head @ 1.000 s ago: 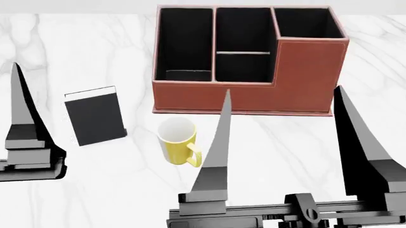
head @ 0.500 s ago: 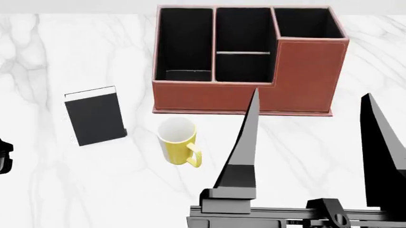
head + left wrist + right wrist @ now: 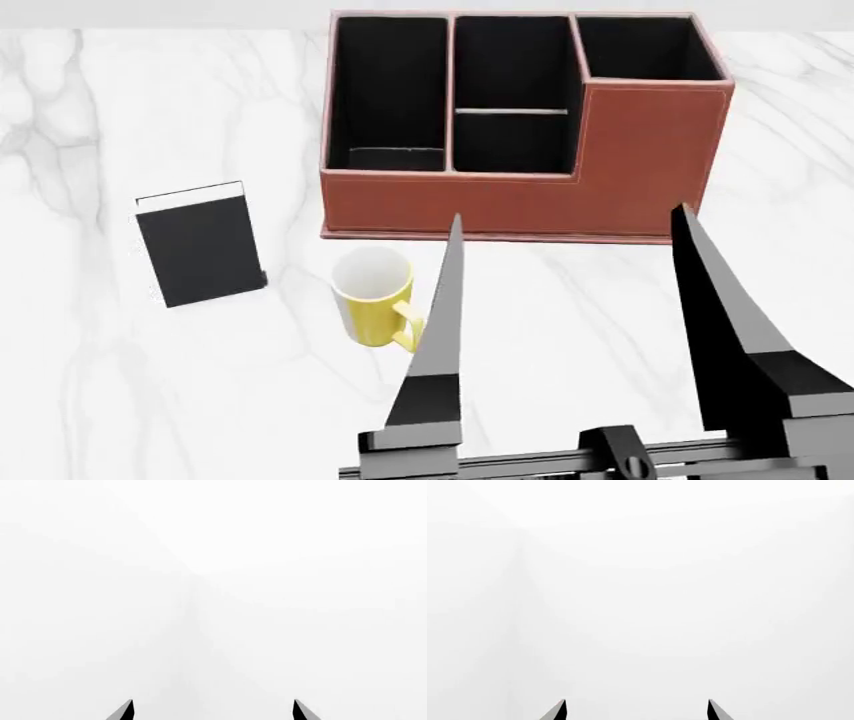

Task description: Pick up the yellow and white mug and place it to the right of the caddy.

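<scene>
Head view: yellow and white mug [image 3: 370,295] upright, handle toward the camera.

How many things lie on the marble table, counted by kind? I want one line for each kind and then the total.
Mug: 1, the yellow and white mug
Desk organiser: 1, the reddish-brown caddy
Book: 1, the upright black book
Total: 3 things on the marble table

Bright, even, sharp render; wrist views seemingly overexposed.
</scene>
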Available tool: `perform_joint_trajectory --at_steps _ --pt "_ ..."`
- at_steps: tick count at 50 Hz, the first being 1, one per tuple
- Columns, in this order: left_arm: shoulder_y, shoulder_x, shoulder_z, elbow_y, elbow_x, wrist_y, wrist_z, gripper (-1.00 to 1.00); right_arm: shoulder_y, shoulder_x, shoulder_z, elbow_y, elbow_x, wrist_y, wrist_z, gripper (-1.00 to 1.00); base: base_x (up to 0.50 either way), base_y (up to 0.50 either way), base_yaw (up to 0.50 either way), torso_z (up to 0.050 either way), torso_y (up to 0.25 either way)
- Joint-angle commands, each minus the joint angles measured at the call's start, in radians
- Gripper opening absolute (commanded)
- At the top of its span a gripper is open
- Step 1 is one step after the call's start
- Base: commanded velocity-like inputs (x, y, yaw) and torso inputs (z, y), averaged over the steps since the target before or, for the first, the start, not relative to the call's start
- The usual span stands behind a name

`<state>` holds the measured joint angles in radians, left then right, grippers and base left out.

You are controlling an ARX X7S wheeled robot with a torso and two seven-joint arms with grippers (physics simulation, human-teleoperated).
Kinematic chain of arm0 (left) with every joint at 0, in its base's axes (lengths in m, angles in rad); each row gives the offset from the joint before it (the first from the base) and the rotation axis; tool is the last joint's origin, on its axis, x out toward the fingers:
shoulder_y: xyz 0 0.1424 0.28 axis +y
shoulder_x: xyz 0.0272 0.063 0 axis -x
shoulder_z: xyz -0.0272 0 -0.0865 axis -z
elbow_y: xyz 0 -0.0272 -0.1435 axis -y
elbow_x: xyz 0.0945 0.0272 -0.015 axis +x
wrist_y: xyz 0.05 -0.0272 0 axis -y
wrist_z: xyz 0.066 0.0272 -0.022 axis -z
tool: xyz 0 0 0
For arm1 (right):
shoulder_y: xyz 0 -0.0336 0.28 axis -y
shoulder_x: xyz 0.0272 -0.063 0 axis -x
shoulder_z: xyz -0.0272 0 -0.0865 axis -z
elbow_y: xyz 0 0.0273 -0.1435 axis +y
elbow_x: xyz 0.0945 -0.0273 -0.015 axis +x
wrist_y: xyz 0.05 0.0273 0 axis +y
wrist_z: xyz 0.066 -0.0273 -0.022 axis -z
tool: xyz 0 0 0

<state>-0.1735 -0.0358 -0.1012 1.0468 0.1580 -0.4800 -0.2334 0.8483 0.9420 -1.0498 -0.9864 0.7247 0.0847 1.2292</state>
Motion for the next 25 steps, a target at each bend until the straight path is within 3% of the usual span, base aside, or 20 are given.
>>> perform_joint_trajectory --at_steps 1,2,3,5,6,7,8,9,10,18,25 --pt "0.097 0.035 -0.294 0.000 -0.059 0.096 -0.044 1.00 0.002 -0.009 -0.022 0.000 -0.024 -0.002 -0.027 1.00 0.00 0.00 0.00 0.000 0.000" --pt "0.247 -0.115 -0.231 0.000 -0.209 0.246 -0.194 1.00 0.000 -0.008 -0.021 0.002 -0.023 -0.007 -0.028 1.00 0.00 0.00 0.00 0.000 0.000" --pt "0.397 -0.265 -0.265 0.000 -0.359 0.376 -0.344 1.00 0.000 -0.009 -0.021 0.004 -0.023 -0.009 -0.029 1.00 0.00 0.00 0.00 0.000 0.000" --pt "0.697 -0.565 -0.554 0.000 -0.659 0.546 -0.644 1.00 0.000 -0.015 -0.026 0.007 -0.027 -0.003 -0.029 1.00 0.00 0.00 0.00 0.000 0.000" --pt "0.847 -0.715 -0.563 0.000 -0.749 0.547 -0.794 1.00 0.001 -0.016 -0.027 0.005 -0.028 0.000 -0.028 1.00 0.00 0.00 0.00 0.000 0.000" --pt "0.958 -0.865 -0.563 0.000 -0.745 0.542 -0.944 1.00 0.002 -0.017 -0.028 0.003 -0.028 0.002 -0.029 1.00 0.00 0.00 0.00 0.000 0.000" --pt "0.958 -1.015 -0.563 0.000 -0.731 0.541 -1.094 1.00 0.004 -0.018 -0.031 -0.001 -0.029 0.005 -0.031 1.00 0.00 0.00 0.00 0.000 0.000" --pt "0.959 -1.091 -0.561 0.000 -0.721 0.540 -1.244 1.00 0.005 -0.019 -0.032 0.000 -0.029 0.006 -0.032 1.00 0.00 0.00 0.00 0.000 0.000" --pt "0.959 -1.078 -0.564 0.000 -0.718 0.536 -1.336 1.00 0.005 -0.019 -0.032 0.000 -0.028 0.006 -0.033 1.00 0.00 0.00 0.00 0.000 0.000" --pt "0.959 -0.726 -0.673 0.000 -0.664 0.599 -1.125 1.00 0.010 -0.031 -0.046 0.003 -0.035 0.016 -0.043 1.00 0.00 0.00 0.00 0.000 0.000" --pt "0.959 -0.556 -0.708 0.000 -0.643 0.655 -1.061 1.00 0.006 -0.028 -0.046 0.007 -0.035 0.002 -0.050 1.00 0.00 0.00 0.00 0.000 0.000"
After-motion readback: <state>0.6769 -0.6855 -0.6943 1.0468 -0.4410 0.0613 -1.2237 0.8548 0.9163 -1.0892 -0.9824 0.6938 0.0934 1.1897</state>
